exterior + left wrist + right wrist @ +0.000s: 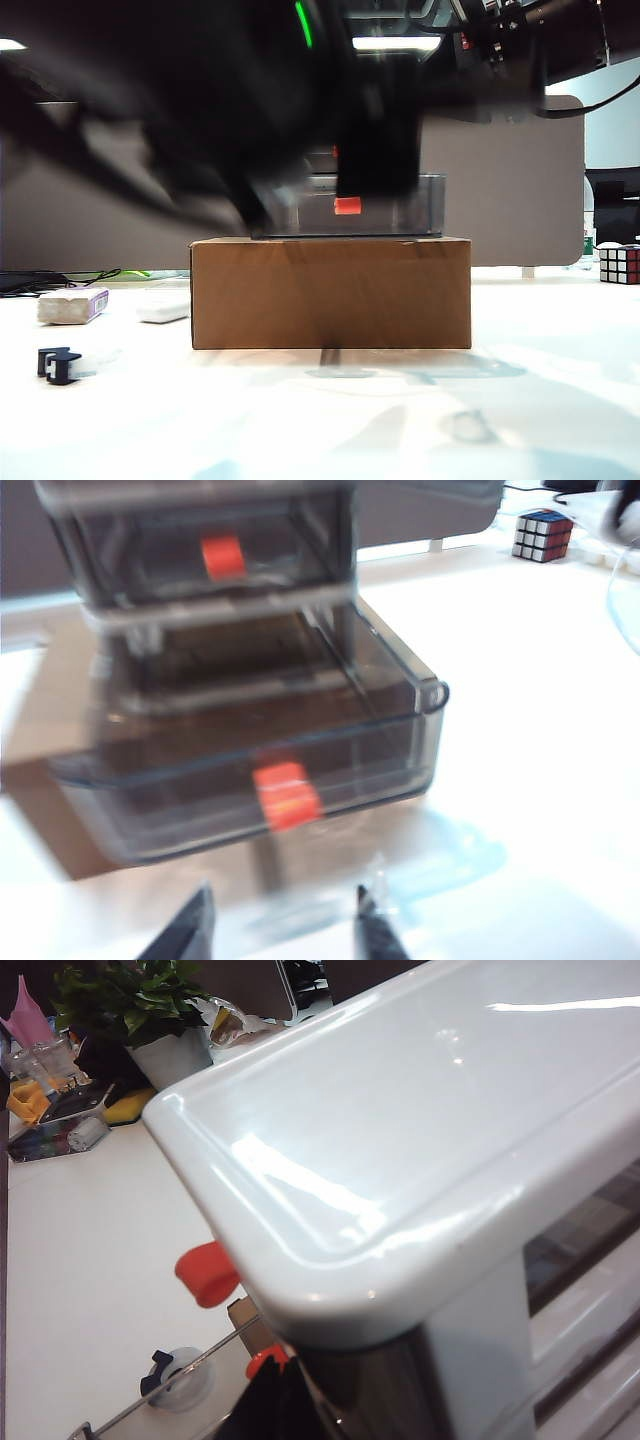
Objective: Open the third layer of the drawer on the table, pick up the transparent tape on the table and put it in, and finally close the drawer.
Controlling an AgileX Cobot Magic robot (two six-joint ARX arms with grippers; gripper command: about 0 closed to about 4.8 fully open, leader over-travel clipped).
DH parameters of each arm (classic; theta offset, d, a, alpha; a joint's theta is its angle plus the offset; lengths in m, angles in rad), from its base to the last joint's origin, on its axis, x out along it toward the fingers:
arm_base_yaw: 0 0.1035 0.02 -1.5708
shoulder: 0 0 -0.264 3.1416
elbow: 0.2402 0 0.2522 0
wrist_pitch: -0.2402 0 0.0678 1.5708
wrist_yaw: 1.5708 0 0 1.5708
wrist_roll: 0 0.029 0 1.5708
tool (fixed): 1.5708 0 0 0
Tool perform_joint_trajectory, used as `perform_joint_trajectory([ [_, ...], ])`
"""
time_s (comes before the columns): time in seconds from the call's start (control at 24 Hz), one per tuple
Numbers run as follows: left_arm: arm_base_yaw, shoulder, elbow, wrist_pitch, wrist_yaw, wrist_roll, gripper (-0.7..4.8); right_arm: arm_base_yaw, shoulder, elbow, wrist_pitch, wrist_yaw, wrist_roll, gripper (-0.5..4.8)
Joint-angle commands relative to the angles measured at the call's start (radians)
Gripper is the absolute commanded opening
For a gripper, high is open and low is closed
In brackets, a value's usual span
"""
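one of three steps looks done: the third layer of the drawer [250, 780] stands pulled out, left gripper [280, 930] parted and empty before it, right gripper close under the cabinet's top corner, transparent tape [58, 365] on the table [400, 420], unstowed.

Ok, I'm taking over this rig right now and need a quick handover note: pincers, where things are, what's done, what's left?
Left pincer: open, empty, just in front of the pulled-out third layer.
Right pincer: only a dark bit shows, close under the drawer cabinet top corner; shut.
Transparent tape: on the table, left of the cardboard box that carries the cabinet.
Done: third layer is open.
Left: pick up the tape, put it in, close the drawer.
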Motion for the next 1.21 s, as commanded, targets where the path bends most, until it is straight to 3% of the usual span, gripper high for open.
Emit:
perform_joint_trajectory([
  [0.04,-0.002,-0.245,-0.002,-0.542,-0.016,-0.213,1.52,0.000,-0.004,0.005,0.005,-0.008,0.001,-0.05],
  [0.12,0.036,-0.424,-0.003,-0.842,0.038,-0.347,1.52,0.000,-0.004,0.005,-0.004,-0.020,0.001,-0.05],
  [0.25,0.143,-0.629,-0.018,-1.072,0.156,-0.339,1.47,0.000,-0.004,0.003,-0.006,-0.031,0.004,-0.05],
  [0.33,0.279,-0.756,-0.034,-1.091,0.357,-0.179,1.42,0.000,-0.004,0.003,-0.005,-0.035,0.004,-0.05],
  [0.37,0.386,-0.806,-0.040,-1.075,0.490,-0.105,1.07,0.000,-0.004,0.003,-0.006,-0.035,0.004,-0.05],
  [0.42,0.459,-0.827,-0.041,-1.067,0.574,-0.058,1.06,0.000,-0.004,0.003,-0.005,-0.035,0.004,-0.05],
  [0.46,0.587,-0.846,-0.041,-1.046,0.718,0.051,1.06,0.000,-0.004,0.003,-0.004,-0.036,0.004,-0.05],
  [0.54,0.901,-0.831,-0.050,-0.983,1.179,0.258,0.65,0.000,-0.004,0.003,-0.005,-0.040,0.004,-0.05],
  [0.58,1.033,-0.802,-0.062,-0.952,1.348,0.325,0.57,0.000,-0.004,0.003,-0.006,-0.042,0.004,-0.05],
  [0.67,1.196,-0.756,-0.075,-0.955,1.404,0.369,0.67,0.000,-0.004,0.003,-0.006,-0.044,0.004,-0.05],
  [0.71,1.235,-0.742,-0.075,-0.959,1.405,0.345,0.67,0.000,-0.004,0.003,-0.010,-0.045,0.004,-0.05],
  [0.75,1.279,-0.734,-0.077,-0.953,1.427,0.254,0.70,0.000,-0.004,0.003,-0.016,-0.045,0.003,-0.05],
  [0.79,1.293,-0.731,-0.094,-0.902,1.427,0.266,0.76,0.000,-0.004,0.003,-0.017,-0.046,0.003,-0.05],
  [0.92,1.297,-0.731,-0.223,-0.639,1.494,0.426,1.20,0.000,-0.003,0.003,-0.036,-0.045,0.003,-0.05],
  [1.08,1.298,-0.731,-0.352,-0.461,1.607,0.533,1.95,0.000,-0.003,0.003,-0.067,-0.046,-0.023,-0.05],
  [1.16,1.298,-0.731,-0.416,-0.362,1.617,0.538,3.30,0.000,-0.003,0.003,-0.076,-0.046,-0.023,-0.05],
  [1.21,1.298,-0.730,-0.444,-0.318,1.582,0.541,4.27,0.000,-0.003,0.003,-0.082,-0.046,-0.024,-0.05],
])
